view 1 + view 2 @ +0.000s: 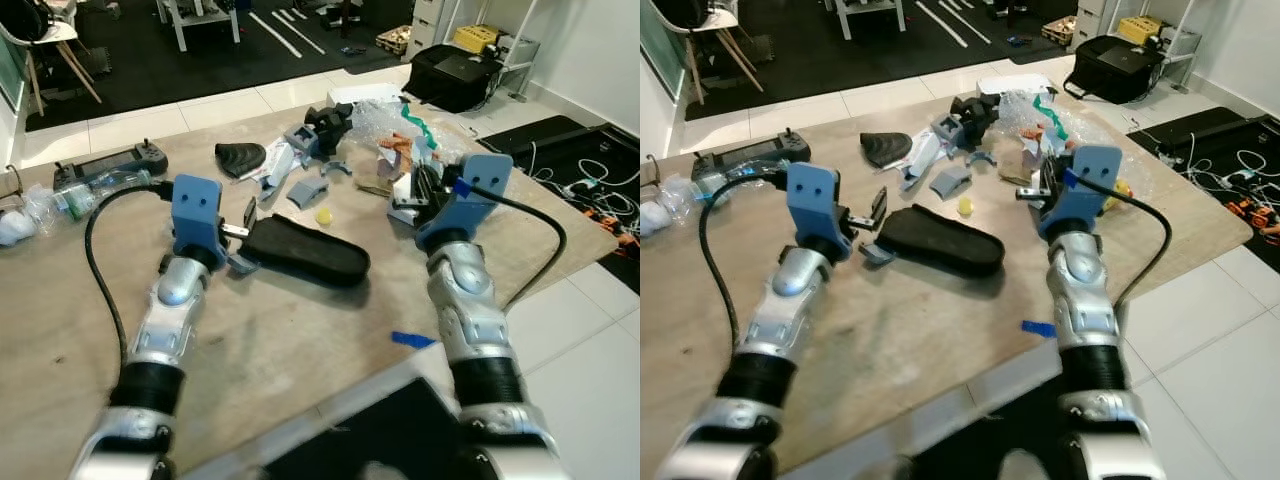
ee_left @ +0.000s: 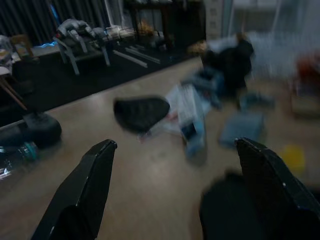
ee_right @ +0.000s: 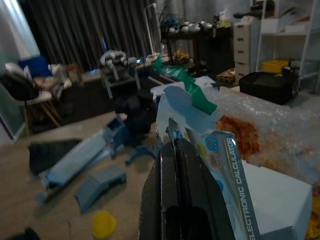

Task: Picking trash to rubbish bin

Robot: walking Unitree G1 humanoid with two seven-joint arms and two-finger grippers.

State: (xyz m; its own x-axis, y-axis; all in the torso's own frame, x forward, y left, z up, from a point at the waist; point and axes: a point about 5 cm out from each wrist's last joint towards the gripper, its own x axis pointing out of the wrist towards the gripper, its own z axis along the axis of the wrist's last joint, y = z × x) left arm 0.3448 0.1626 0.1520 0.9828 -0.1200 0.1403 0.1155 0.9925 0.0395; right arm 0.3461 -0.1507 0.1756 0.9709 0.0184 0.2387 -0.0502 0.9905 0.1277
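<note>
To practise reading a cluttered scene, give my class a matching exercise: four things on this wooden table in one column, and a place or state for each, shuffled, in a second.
Things:
1. Long black padded insole
2. Small round yellow cap
3. Clear plastic bottle
4. Small blue plastic scrap

Places or states:
A. Lying on its side beside the black handheld controller
B. Near the table edge, next to the right arm
C. Just in front of the open left gripper
D. Between the insole and the grey plastic pieces

Pairs: 1-C, 2-D, 3-A, 4-B

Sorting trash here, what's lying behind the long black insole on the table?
Behind the insole: a yellow cap, grey plastic pieces, and a smaller black pad. Anything under it is hidden.
</note>
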